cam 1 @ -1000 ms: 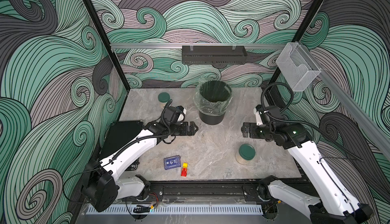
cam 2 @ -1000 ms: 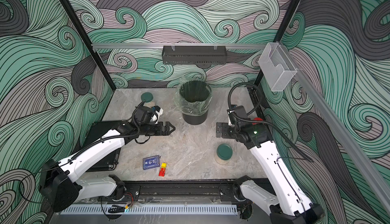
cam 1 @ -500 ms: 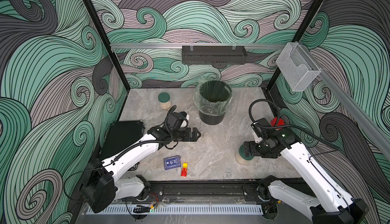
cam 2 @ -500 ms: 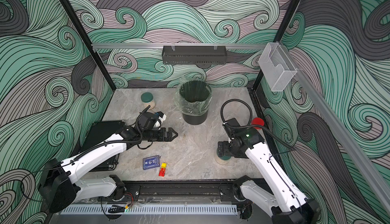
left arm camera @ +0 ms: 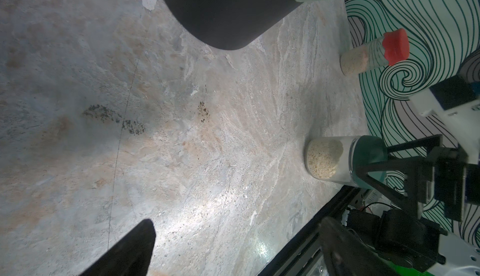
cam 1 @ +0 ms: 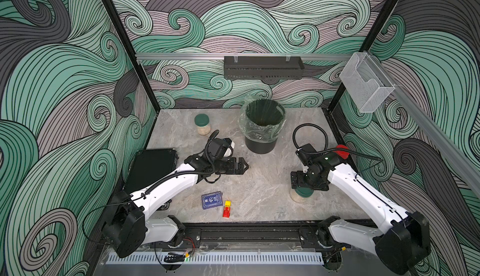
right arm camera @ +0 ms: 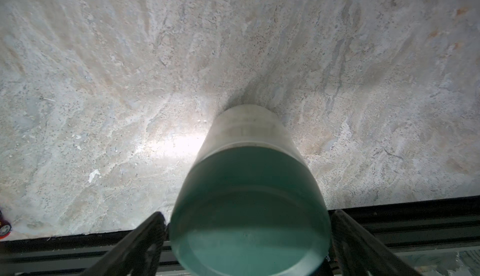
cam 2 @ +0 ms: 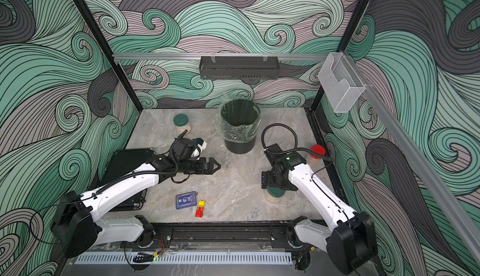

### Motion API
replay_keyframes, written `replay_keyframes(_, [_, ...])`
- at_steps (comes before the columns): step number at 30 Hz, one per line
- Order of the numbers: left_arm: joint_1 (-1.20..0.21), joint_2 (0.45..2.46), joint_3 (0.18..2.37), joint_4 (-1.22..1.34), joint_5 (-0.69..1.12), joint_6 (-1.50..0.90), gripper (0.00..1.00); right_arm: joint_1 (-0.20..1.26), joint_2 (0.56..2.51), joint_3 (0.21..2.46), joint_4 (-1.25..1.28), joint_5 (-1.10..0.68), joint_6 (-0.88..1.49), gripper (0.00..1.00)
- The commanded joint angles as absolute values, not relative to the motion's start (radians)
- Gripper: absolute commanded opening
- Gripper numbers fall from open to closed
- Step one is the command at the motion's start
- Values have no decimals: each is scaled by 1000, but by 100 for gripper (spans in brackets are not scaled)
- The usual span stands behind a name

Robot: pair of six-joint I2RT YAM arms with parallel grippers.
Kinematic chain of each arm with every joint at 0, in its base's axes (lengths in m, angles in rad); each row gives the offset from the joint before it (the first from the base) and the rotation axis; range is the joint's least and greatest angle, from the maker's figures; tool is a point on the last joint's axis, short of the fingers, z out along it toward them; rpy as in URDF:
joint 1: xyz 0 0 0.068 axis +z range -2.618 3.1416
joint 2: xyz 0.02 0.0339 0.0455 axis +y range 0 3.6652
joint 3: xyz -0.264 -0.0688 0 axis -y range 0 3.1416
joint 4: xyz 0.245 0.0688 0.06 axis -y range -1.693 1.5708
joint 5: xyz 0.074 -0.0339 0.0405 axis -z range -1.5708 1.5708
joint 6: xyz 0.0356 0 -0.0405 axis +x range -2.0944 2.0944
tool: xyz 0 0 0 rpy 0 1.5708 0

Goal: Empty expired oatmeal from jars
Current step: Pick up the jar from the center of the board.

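Three clear jars hold pale oatmeal [left arm camera: 323, 160]. A green-lidded jar [cam 1: 202, 124] stands at the back left. Against the right wall stands a red-lidded jar [cam 1: 341, 152], also seen in the left wrist view [left arm camera: 374, 54]. The third jar [cam 1: 301, 196], green-lidded, stands upright near the front right. My right gripper [cam 1: 305, 187] points down over it, open. Its fingers [right arm camera: 145, 238] flank the green lid [right arm camera: 249, 209] without closing on it. My left gripper [cam 1: 242, 167] hovers open and empty over mid-table, pointing right, its fingertips [left arm camera: 140, 241] above bare stone.
A black bin [cam 1: 262, 142] with a clear liner stands at the back centre. A blue card box [cam 1: 212, 200] and a red-yellow toy car [cam 1: 227, 209] lie near the front edge. A black case [cam 1: 153, 167] sits at the left. Dark specks [left arm camera: 114, 117] mark the tabletop.
My right arm has swung forward and down, bringing its open gripper over the front-right jar and uncovering the red-lidded jar. My left gripper has drifted slightly forward and right.
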State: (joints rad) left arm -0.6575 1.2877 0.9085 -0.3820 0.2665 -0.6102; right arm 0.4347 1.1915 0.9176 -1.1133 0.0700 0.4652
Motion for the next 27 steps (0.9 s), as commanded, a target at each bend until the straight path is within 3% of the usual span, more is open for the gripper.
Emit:
replay_keyframes(1, [-663,1302,938,-371,278,-600,98,442,1216,895,-1054,95,484,99])
replay_keyframes(15, [-663,1297,943,-385,262,-587,99,638,1349,953,-993,115,512,97])
replay_keyframes(27, [-663,1274,935,-380,247,-583,99,652,1383,933,-1017,128,445,99])
